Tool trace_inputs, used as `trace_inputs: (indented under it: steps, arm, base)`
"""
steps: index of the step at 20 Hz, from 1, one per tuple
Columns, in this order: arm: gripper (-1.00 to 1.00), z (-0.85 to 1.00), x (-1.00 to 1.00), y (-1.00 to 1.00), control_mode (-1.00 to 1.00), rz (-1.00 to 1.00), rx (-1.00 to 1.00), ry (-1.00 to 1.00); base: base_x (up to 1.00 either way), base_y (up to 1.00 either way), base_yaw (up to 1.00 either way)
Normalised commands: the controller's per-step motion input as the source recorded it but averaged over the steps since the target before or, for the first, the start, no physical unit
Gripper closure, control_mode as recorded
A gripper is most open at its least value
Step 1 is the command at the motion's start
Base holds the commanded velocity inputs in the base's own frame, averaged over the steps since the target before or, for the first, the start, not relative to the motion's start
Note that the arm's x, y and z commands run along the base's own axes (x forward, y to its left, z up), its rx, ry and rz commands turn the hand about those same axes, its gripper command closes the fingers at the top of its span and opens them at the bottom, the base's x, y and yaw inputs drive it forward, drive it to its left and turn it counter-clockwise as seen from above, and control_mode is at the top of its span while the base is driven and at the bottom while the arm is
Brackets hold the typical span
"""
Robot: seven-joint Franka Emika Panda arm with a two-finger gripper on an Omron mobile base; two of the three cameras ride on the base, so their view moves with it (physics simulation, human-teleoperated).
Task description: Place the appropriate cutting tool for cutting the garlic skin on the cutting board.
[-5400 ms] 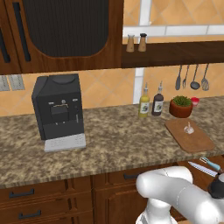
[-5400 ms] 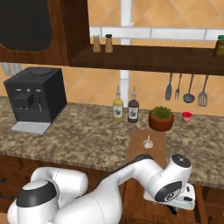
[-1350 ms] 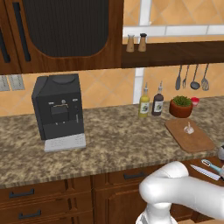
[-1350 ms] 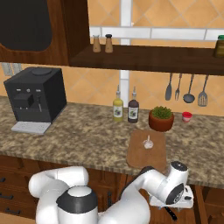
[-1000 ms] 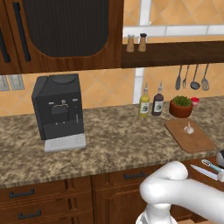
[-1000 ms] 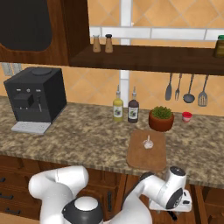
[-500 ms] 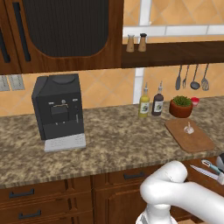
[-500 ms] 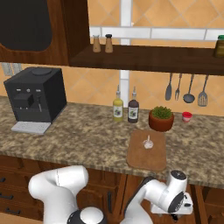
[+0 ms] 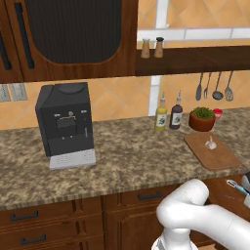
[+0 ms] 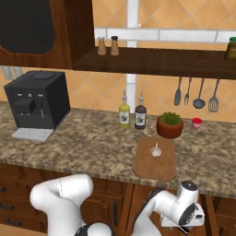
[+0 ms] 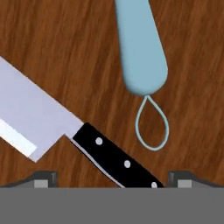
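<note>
Lying flat on dark brown wood, the knife (image 11: pixel 74 135) ran slantwise in the hand view: silver blade to the upper left, running off the left edge, black handle w/ three rivets down toward the bottom middle. The gripper (image 11: pixel 112 177) sat right over the handle, one small dark tip on each side. Both tips were apart from the handle, w/ bare wood between, so the jaws were wide and held nothing.

Just beside the knife, up and to the right, lay a teal handle (image 11: pixel 140 48) w/ a thin loop at its end. It did not touch the knife. A strip of wood was free between them.

In the left base view a bit of teal showed low at the right edge, below the counter (image 9: pixel 127 156) top & in front of the cabinets.

The cutting board (image 10: pixel 155 158) lay on the counter near its front edge, a bit tilted. The garlic (image 10: pixel 156 150) sat on the board's back half, so the front half was bare. Behind the board stood a plant pot (image 10: pixel 169 125), close to its back edge, and two bottles (image 10: pixel 132 113) to the left. A black coffee machine (image 9: pixel 65 124) stood well apart at the far left, w/ lots of open counter between it and the board.
</note>
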Motion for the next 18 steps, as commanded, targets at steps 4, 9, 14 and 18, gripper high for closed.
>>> trace_inputs:
  steps: [4,9,14,18]
  arm:
    - [1.0,-0.32,0.0,0.12,-1.0,0.04,0.0,0.0]
    - [1.0,-0.3,0.0,0.0,-1.0,0.01,0.0,0.0]
    - [1.0,-0.21,-0.06,0.0,-1.0,0.01,0.0,0.0]
    - [1.0,0.04,-0.69,0.05,-1.0,0.04,0.0,-0.05]
  base:
    - [0.0,0.0,0.0]
    - [0.0,0.0,0.0]
    - [0.0,0.0,0.0]
    - [0.0,0.0,0.0]
